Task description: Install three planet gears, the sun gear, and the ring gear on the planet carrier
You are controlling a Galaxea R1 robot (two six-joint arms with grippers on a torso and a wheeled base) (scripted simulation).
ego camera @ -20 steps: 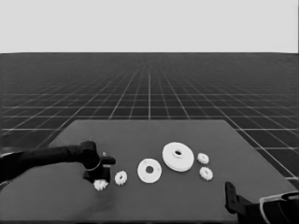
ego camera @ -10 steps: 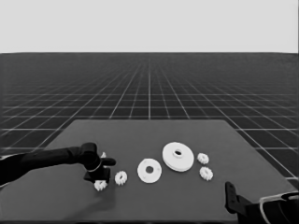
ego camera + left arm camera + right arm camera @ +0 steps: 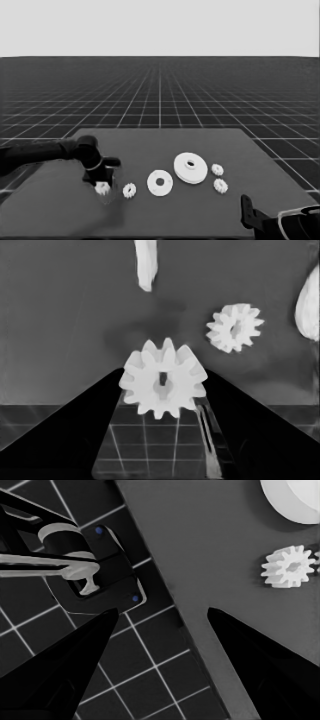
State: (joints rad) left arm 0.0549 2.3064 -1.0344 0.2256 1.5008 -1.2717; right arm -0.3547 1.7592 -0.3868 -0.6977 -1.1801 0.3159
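Head view: the left gripper point(image 3: 103, 186) is seen over the table's point(image 3: 165, 220) left end, with a gear point(image 3: 102, 188) pinched between its fingers. Another gear point(image 3: 129, 190) lies beside it, then the smaller round part point(image 3: 160, 182) and the larger round part point(image 3: 190, 167), then two more gears point(image 3: 217, 169).

Left wrist view: the gear point(image 3: 163, 385) is clamped between both fingers point(image 3: 90, 415), with a thin white piece point(image 3: 145, 262) farther off.

Right wrist view: the right gripper point(image 3: 160, 630) is parked at the table's corner, fingers spread.
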